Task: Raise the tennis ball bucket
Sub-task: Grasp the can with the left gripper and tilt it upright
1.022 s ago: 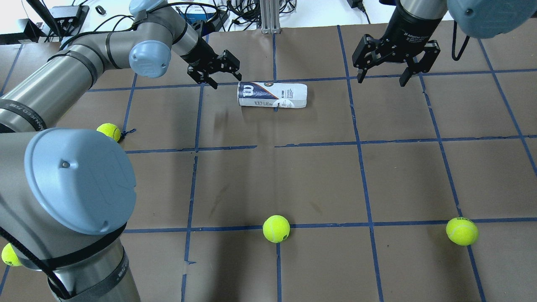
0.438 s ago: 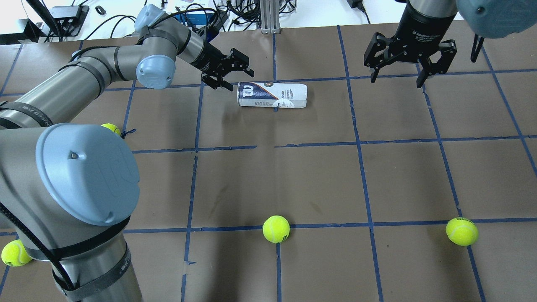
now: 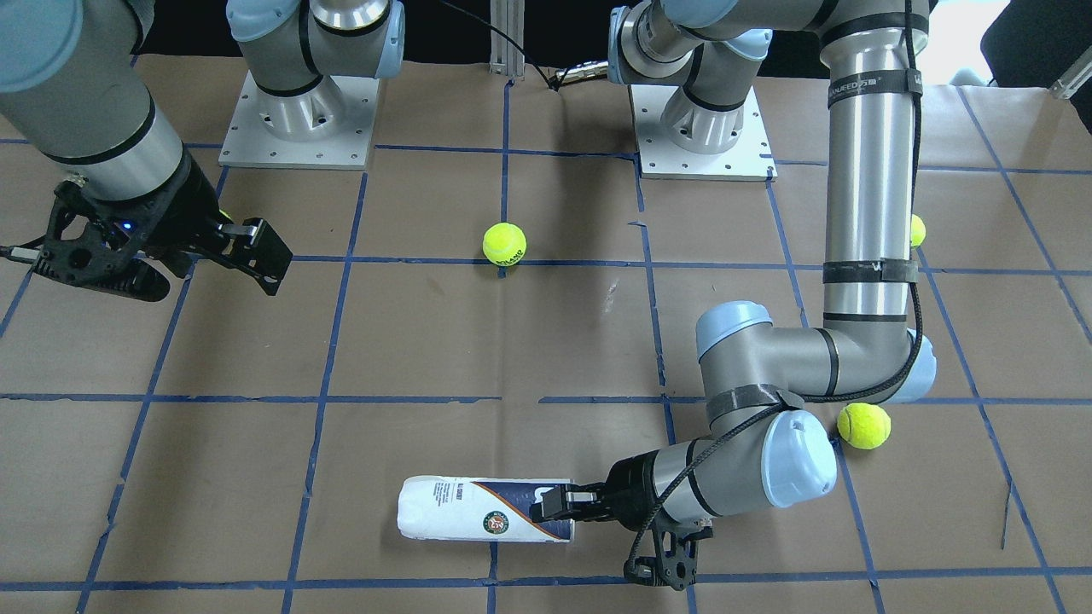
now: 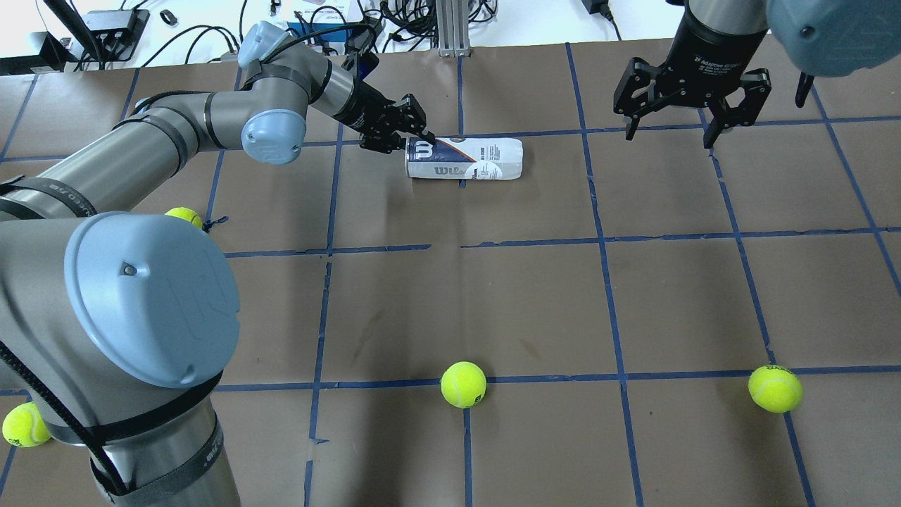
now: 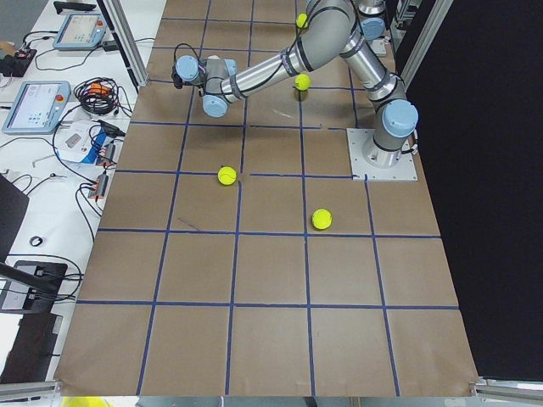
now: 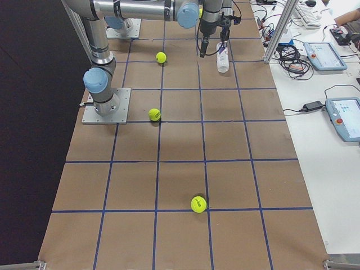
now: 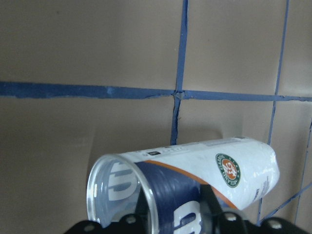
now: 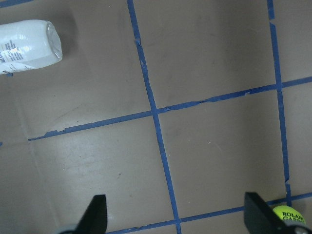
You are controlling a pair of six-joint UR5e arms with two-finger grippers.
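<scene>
My left gripper [image 4: 402,134] sits at the open mouth of the tennis ball bucket [image 4: 468,158]. In the left wrist view I see its two fingers [image 7: 208,208] apart with the tube's rim between them, so I read the jaws as open and not yet clamped, though the contact itself is cut off at the bottom of that view.

Taking the overhead view as my clock, the bucket lies on its side on the table [image 4: 535,303] with its long axis running 9 to 3. The mouth faces 9, straight at the left gripper, and the closed end points to 3. The whole body therefore stretches away from the fingers towards 3.

My right gripper [image 4: 669,132] hangs wide open and empty, well apart from the closed end. The bucket lies at about its 9 o'clock.

The left arm is plainly the nearer one. I judge the lift depends on pinching the wall at the rim, and the long tube will hang from that one end and may droop or slip.
</scene>
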